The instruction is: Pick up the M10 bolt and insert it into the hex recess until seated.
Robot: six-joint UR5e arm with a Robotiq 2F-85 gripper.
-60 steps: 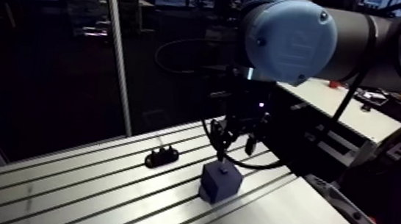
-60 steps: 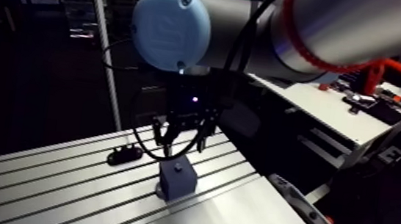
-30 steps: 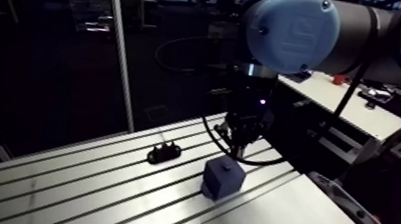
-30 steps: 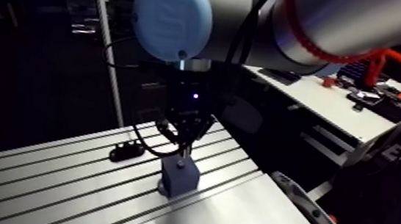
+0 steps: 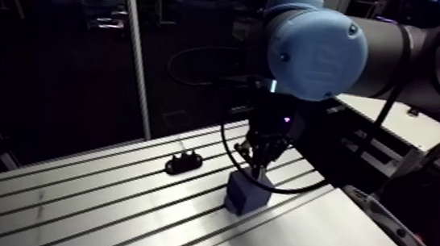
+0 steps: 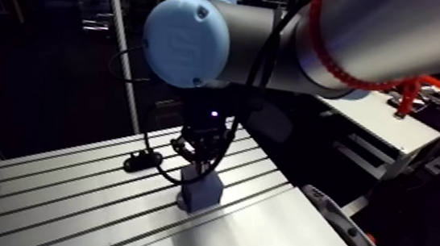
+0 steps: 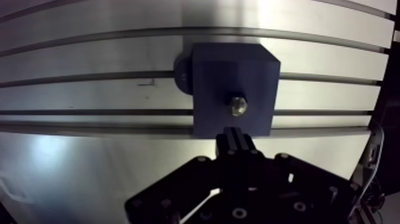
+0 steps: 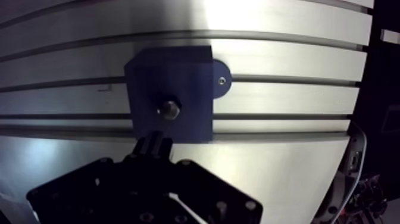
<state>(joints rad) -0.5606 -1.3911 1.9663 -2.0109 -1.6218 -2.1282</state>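
Blue block (image 7: 235,89) on slotted worktop (image 7: 89,59); M10 bolt (image 7: 237,105) stands in its top face. End effector (image 7: 235,138) clenched, empty, over block. Seating step, I judge; next calls for a straight downward press.

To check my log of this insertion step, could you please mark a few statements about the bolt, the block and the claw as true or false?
1. A bolt stands in the top face of the blue block. True.
2. The bolt is gripped and lifted clear of the block. False: the claw is shut on nothing, its fingertips together just short of the bolt.
3. A small black part lies on the table, apart from the block. True.
4. The block lies tipped on its side. False: it sits flat on the slotted table.
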